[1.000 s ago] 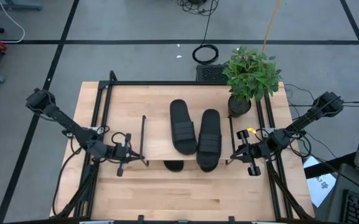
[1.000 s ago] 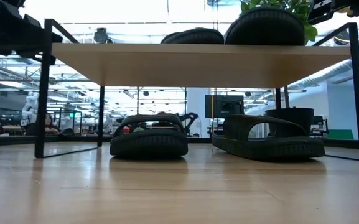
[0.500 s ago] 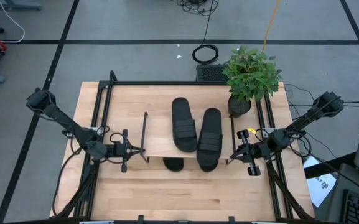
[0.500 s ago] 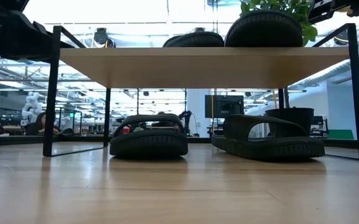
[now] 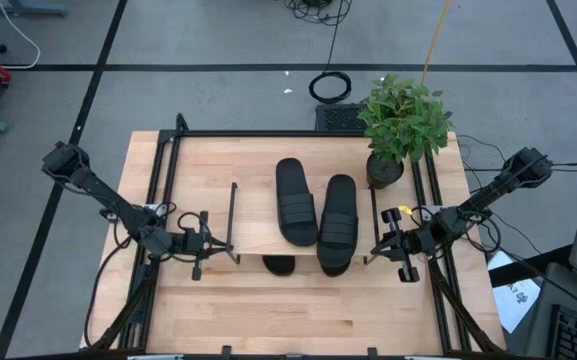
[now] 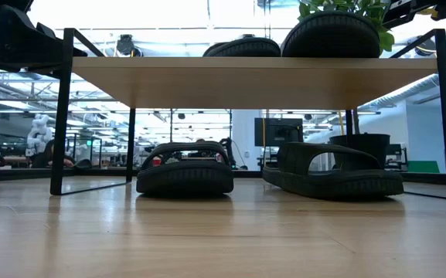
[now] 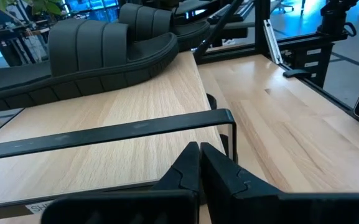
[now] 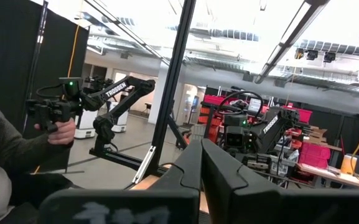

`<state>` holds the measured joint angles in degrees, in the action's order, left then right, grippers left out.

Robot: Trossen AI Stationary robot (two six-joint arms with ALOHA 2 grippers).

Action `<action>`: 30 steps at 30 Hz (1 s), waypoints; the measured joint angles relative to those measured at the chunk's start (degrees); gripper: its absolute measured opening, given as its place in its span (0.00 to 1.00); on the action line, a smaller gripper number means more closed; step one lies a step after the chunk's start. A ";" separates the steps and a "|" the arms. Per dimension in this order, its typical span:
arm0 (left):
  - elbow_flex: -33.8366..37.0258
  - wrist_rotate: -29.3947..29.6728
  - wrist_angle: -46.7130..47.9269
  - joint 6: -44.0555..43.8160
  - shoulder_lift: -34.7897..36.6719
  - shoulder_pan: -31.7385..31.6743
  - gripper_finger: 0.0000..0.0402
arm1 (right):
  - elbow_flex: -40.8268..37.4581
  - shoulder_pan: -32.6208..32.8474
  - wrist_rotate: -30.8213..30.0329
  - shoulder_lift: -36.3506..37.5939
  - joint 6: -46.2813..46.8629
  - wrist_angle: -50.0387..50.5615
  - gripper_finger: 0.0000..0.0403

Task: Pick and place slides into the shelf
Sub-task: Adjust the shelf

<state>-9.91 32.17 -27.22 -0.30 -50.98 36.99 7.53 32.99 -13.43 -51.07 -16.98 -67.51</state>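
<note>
We see the left end effector [image 5: 211, 247], fingers together, touching the shelf [image 5: 258, 235] edge; slides [image 5: 316, 212] lie beyond it.

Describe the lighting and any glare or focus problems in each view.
High view: even light, soft shadows under the shelf. Low view: bright backlight washes out the ceiling, leaving the slides beneath the shelf dark. Left wrist view: bluish cast in the background, near fingers soft. Right wrist view: ceiling lights glare; the fingers are dark silhouettes.

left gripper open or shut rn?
Shut. In the left wrist view the left gripper shows both fingers pressed together, nothing between them, at the shelf edge.
</note>
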 joint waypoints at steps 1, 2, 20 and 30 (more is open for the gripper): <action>0.00 0.11 0.00 0.00 0.00 0.00 0.03 | 0.00 0.00 0.02 -0.01 -0.02 0.00 0.00; 0.00 0.13 0.00 0.01 0.00 0.00 0.03 | 0.00 0.00 0.02 -0.02 0.00 0.01 0.00; 0.09 5.77 -0.72 -0.04 -0.02 0.04 0.14 | 0.00 0.00 0.09 -0.01 -0.19 0.02 0.00; 0.09 7.12 -1.32 1.03 -0.02 0.17 0.32 | 0.00 0.00 0.09 0.00 -0.13 0.02 0.00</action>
<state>-9.82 39.29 -28.54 0.74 -51.00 37.17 7.53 32.99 -13.34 -51.07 -17.10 -67.48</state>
